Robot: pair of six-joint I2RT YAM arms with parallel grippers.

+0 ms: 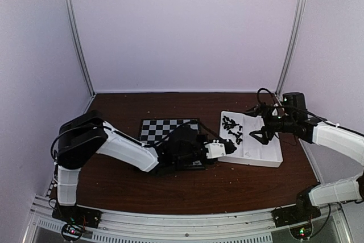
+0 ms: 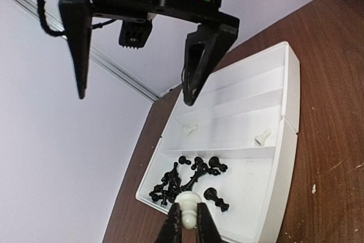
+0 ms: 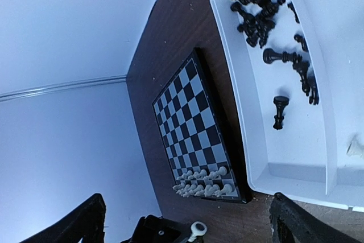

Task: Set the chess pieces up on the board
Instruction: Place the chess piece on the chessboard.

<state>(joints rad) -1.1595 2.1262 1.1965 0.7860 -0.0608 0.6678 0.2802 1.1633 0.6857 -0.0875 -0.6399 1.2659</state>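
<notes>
On checkered black-and-pale chessboard (image 3: 187, 112): two near rows of small white plastic pieces (image 3: 202, 185), apparently almost full. White divided tray (image 2: 291, 83): heaped black pieces (image 2: 182, 181), two stray white ones. Left gripper (image 2: 187, 223): clenched on white pawn (image 2: 186, 204) at tray edge. Right gripper (image 2: 135, 99): splayed, empty. Black side judged wholly outstanding.

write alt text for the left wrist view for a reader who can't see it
The left hand pinches a white chess piece in front of a white divided tray on a brown table. The tray holds a cluster of black pieces and two loose white ones, and the right hand hangs open above it.
</notes>
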